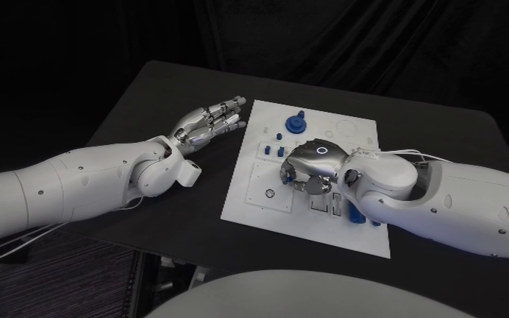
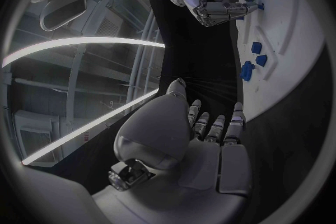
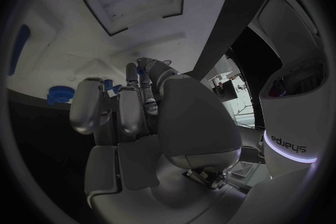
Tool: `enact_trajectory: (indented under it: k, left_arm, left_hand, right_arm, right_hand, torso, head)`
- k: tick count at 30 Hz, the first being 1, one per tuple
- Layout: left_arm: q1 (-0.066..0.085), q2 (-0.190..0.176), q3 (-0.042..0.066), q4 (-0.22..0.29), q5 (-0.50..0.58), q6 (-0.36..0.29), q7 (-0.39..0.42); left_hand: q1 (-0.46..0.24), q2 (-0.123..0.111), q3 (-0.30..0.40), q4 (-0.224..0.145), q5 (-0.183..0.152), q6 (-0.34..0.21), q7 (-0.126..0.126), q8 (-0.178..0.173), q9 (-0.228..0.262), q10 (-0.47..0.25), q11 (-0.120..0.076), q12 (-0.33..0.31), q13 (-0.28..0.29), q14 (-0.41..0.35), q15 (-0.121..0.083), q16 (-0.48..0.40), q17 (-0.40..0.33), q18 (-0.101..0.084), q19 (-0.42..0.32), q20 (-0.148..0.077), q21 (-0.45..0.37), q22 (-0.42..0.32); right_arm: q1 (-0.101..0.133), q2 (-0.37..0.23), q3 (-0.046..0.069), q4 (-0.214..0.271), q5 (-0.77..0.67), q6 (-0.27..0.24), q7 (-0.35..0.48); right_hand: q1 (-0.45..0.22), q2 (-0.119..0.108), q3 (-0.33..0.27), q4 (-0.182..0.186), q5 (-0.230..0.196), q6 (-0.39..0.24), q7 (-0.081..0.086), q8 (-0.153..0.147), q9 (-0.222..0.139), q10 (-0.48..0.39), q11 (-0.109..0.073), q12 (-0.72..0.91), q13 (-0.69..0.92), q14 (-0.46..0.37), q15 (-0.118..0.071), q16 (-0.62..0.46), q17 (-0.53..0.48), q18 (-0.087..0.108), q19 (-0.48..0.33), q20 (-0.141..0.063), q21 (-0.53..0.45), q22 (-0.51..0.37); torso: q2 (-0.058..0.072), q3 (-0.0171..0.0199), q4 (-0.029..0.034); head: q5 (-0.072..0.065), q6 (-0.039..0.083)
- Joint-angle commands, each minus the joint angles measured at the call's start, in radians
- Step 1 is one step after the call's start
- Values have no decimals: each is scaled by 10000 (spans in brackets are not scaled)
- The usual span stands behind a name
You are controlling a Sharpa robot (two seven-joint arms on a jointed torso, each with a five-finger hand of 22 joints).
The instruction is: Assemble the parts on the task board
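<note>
The white task board [image 1: 366, 238] lies in the middle of the black table. My right hand [image 1: 314, 162] is over the board's centre, fingers curled above it. A small blue part [image 2: 260, 5] sits pinched at its fingertips [image 3: 133, 75], held above the board [image 2: 294, 39]. A round blue part lies at the board's far side, with small blue parts [image 1: 278, 138] near it. My left hand [image 1: 212, 123] hovers over the table just left of the board, fingers [image 2: 213, 123] straight and apart, holding nothing.
Another blue part [image 1: 357, 216] lies on the board under my right forearm. Three blue parts [image 2: 256, 48] stand along the board's edge nearest my left hand. The round blue part [image 3: 59, 94] lies beyond my right hand. Bare black table surrounds the board.
</note>
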State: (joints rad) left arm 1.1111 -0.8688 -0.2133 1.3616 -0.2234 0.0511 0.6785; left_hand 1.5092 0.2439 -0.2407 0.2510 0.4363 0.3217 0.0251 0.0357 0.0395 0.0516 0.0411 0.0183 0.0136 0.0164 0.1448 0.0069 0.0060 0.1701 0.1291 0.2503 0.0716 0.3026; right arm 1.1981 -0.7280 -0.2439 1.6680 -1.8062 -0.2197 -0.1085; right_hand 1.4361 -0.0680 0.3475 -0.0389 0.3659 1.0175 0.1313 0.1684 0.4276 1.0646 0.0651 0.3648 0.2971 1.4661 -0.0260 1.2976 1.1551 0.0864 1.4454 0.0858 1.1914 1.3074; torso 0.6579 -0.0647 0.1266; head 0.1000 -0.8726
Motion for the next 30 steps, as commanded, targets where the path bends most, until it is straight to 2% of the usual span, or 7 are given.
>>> enact_trajectory:
  k: [1, 12, 23, 30]
  left_arm:
    - [-17, 29, 10, 0, 57, 131, 801]
    - [-21, 40, 10, -12, 57, 136, 755]
    - [-23, 46, 10, -7, 57, 154, 706]
    - [-25, 71, 10, -23, 57, 172, 676]
  left_hand:
    - [109, 11, 19, -35, 44, -65, 5, 17, -14, -12, 25, 0, -6, -6, 58, -9, -7, 80, -30, 67, -40, -3]
    - [107, 14, 21, -35, 44, -66, 9, 17, -14, -13, 29, -1, -6, -3, 65, -8, -7, 79, -29, 74, -39, -4]
    - [116, 47, 53, -47, 47, 46, 168, 45, 5, -12, 0, 1, -3, 36, 138, 9, 6, 77, 5, 138, -20, 5]
    - [127, 58, 71, -60, 46, 174, 260, 71, 23, -13, -22, 2, -3, 48, 161, 15, 9, 77, 13, 157, -15, -7]
  right_arm:
    - [-33, -19, -2, 48, -40, 152, -180]
    - [-33, -14, -3, 57, 177, 366, -283]
    - [-33, 62, -3, 6, 195, 554, -379]
    - [-32, 110, -3, -27, 196, 685, -434]
  right_hand:
    - [-123, 67, -53, 33, -13, -48, 19, -25, 23, -22, -7, -14, 7, 101, 101, 12, -10, -117, -42, 9, 27, 1647]
    - [-130, 93, -38, 39, 14, -54, 13, -35, 37, -44, -9, -30, 6, 100, 102, 16, -7, -110, -54, 12, -2, 1638]
    - [-113, 90, 0, 0, 107, -140, 35, -108, 58, -100, 10, -65, 10, 67, 114, -17, -56, -92, -97, 22, -90, 1614]
    - [-202, 58, 65, 2, -104, -679, 93, -485, -16, -278, 39, -159, 21, -28, 151, -112, -194, -52, -204, 61, -286, 1560]
  torso:
    - [-1, -4, 3]
    - [1, -3, 0]
    - [0, -14, -1]
    - [2, -17, 13]
  head:
    - [14, 0]
    - [34, 0]
    - [98, 0]
    - [82, 0]
